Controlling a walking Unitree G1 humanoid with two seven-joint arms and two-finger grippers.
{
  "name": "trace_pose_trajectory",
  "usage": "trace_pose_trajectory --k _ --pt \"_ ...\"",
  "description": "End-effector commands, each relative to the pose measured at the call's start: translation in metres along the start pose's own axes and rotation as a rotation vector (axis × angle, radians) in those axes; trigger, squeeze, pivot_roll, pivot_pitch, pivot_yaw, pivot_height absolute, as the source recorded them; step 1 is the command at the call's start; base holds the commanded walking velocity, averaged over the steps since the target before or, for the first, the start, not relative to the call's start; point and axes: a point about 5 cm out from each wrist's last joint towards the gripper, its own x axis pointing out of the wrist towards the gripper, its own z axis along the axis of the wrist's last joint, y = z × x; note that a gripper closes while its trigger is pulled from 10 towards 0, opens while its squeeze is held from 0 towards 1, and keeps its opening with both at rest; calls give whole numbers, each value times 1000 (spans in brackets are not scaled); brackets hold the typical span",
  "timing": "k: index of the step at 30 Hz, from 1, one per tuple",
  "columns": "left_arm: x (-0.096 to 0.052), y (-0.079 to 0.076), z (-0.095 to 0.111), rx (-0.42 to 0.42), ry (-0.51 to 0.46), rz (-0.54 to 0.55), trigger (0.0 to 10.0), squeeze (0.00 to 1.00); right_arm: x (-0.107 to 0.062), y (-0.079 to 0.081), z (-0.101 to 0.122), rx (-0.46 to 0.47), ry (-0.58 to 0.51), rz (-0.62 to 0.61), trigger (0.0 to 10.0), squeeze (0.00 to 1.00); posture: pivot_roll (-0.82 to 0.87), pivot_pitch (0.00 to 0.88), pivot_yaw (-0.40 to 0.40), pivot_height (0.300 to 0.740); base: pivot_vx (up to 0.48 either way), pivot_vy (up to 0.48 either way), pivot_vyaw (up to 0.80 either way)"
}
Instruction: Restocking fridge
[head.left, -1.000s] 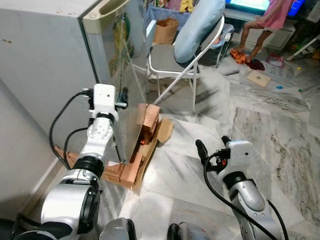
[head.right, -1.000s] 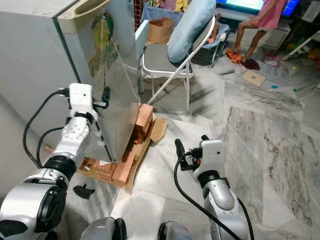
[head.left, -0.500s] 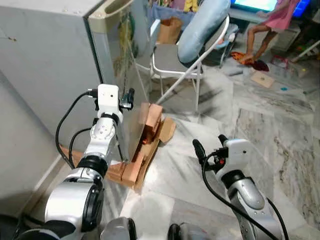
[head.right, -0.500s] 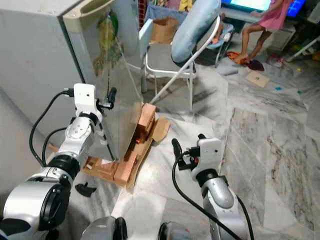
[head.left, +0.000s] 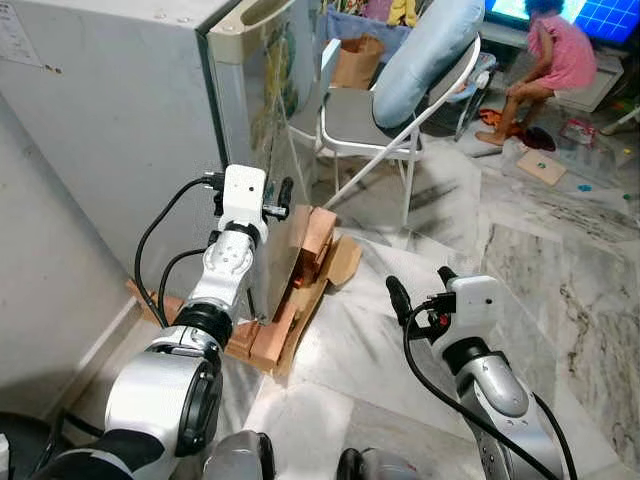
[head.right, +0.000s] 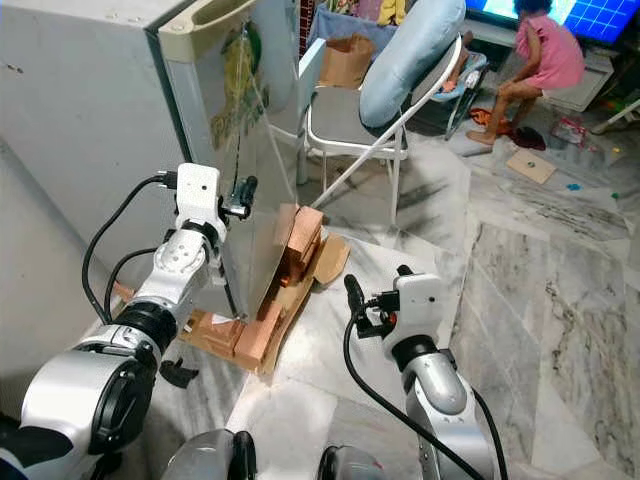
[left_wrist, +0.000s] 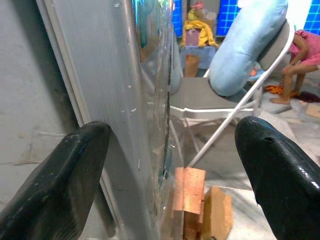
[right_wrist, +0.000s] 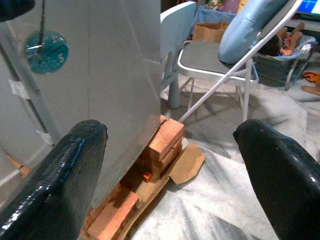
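The grey fridge (head.left: 120, 130) stands at the left, its door (head.right: 245, 110) closed and covered with stickers. My left gripper (head.left: 268, 186) is raised to the door's front edge, about halfway up. In the left wrist view it is open (left_wrist: 172, 132), and the door's edge (left_wrist: 135, 115) runs up between the two fingers, apart from both. My right gripper (head.left: 420, 288) hangs low over the marble floor to the right of the fridge. It is open (right_wrist: 170, 132) with nothing between the fingers and points at the fridge's base.
Orange bricks and cardboard (head.left: 345, 262) prop up the fridge's front corner. A folding chair (head.left: 365, 115) with a blue cushion (head.left: 425, 50) stands just beyond the door. A person in pink (head.left: 555, 60) crouches at the far right. Marble floor (head.left: 540, 240) lies open to the right.
The whole view has shifted, so the camera has moved. My left gripper stays at the door's edge and my right gripper stays low. The person in pink has crouched down.
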Motion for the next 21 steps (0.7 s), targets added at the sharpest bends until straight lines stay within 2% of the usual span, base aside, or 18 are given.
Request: trace_pose_trajectory --k 1,4,16,18,19,21 --pt "7 2 13 21 -26 5 10000 0 -1 -3 0 -4 2 -16 10000 0 -93 71 -39 740 0 0 0" --pt "7 11 12 36 -20 57 10000 0 -1 -2 0 -3 3 -15 10000 0 -92 69 -40 740 0 0 0" --pt "8 14 15 39 -23 140 10000 0 -1 -5 1 -11 1 -21 10000 0 -103 66 -41 740 0 0 0" --pt "8 16 14 24 -19 158 10000 0 -1 -5 1 -12 1 -22 10000 0 -107 67 -40 740 0 0 0" --pt "7 22 14 37 -21 201 10000 0 -2 -5 1 -12 2 -23 10000 0 -107 67 -40 740 0 0 0" --pt "7 24 14 20 -20 205 10000 0 -2 -5 1 -11 4 -24 10000 0 -108 69 -41 740 0 0 0"
